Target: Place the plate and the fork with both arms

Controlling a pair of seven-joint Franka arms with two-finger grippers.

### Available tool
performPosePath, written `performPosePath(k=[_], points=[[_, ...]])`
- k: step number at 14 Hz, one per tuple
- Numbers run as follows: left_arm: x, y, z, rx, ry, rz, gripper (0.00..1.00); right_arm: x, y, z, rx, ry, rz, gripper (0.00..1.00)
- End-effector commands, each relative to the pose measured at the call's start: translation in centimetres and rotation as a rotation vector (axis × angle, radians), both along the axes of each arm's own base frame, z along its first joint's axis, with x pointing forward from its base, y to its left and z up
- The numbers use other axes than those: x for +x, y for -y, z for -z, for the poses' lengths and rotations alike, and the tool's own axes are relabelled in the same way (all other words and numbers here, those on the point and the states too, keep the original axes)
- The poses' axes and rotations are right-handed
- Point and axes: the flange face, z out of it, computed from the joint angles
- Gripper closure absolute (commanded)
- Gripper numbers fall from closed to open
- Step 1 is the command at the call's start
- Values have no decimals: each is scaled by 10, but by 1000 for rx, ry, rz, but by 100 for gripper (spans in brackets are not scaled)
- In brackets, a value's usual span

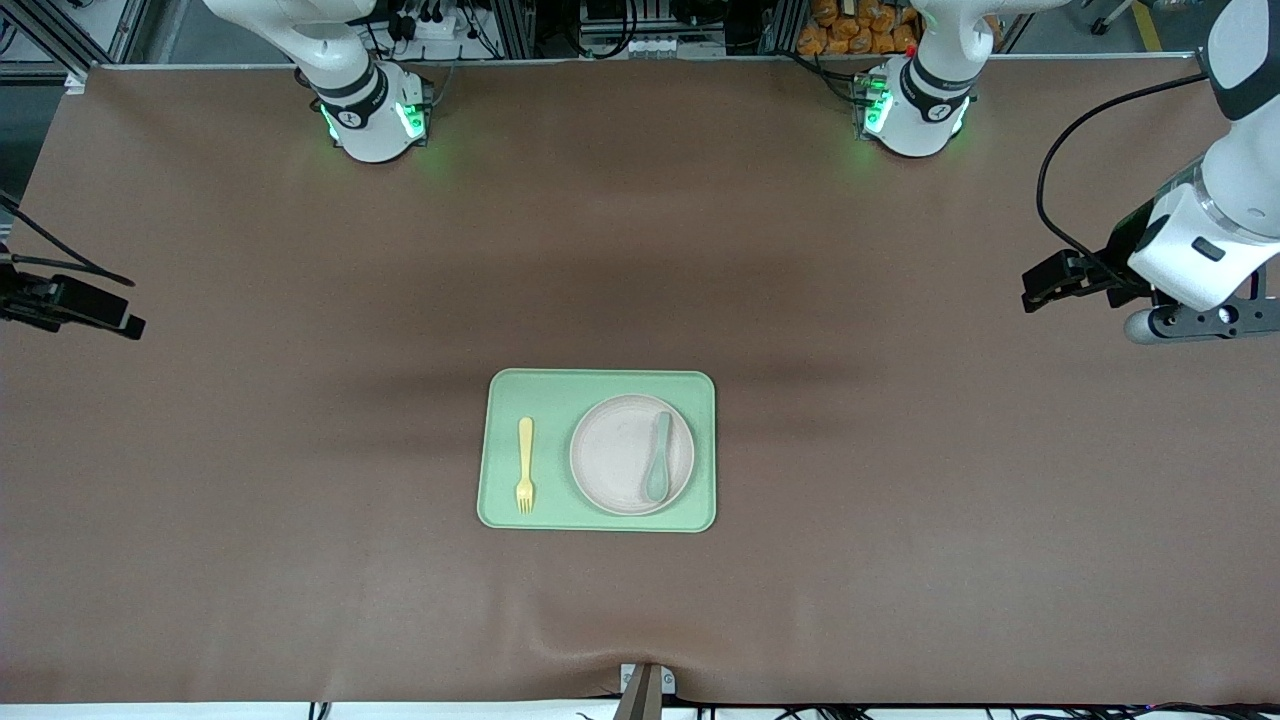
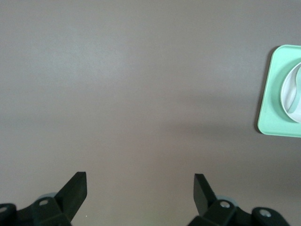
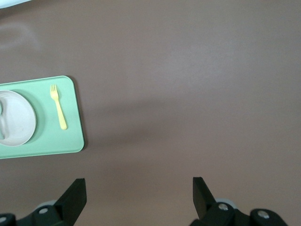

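Brown table [image 1: 300, 450] | tray [image 1: 600, 385] holds fork [image 1: 525, 478], plate [image 1: 620, 460], spoon [image 1: 659, 458] on plate | left gripper [image 2: 140, 188], right gripper [image 3: 139, 190] spread wide, empty, moving high over table ends | risk: spoon slides off if plate tilts; thin fork slips pinch

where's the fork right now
In the front view, the fork lies flat on the green tray, beside the plate, toward the right arm's end.

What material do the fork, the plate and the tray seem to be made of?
The fork: probably plastic, matte pale yellow, one even colour. The plate: off-white with faint speckles and a dull surface, perhaps a plastic composite or stoneware; the look leaves it open. The tray: matte pale green with rounded corners, likely moulded plastic or silicone.
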Motion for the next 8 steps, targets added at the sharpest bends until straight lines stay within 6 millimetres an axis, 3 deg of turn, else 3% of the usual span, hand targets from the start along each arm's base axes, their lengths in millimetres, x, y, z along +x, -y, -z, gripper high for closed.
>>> performPosePath(k=[1, 4, 8], points=[[-20, 1, -21, 1, 9, 16, 0, -22, -7, 2, 3, 9, -13, 0], [-21, -3, -29, 0, 25, 18, 0, -44, -12, -8, -27, 34, -23, 0], [-20, -8, -43, 22, 46, 9, 0, -64, -27, 2, -73, 63, -53, 0]])
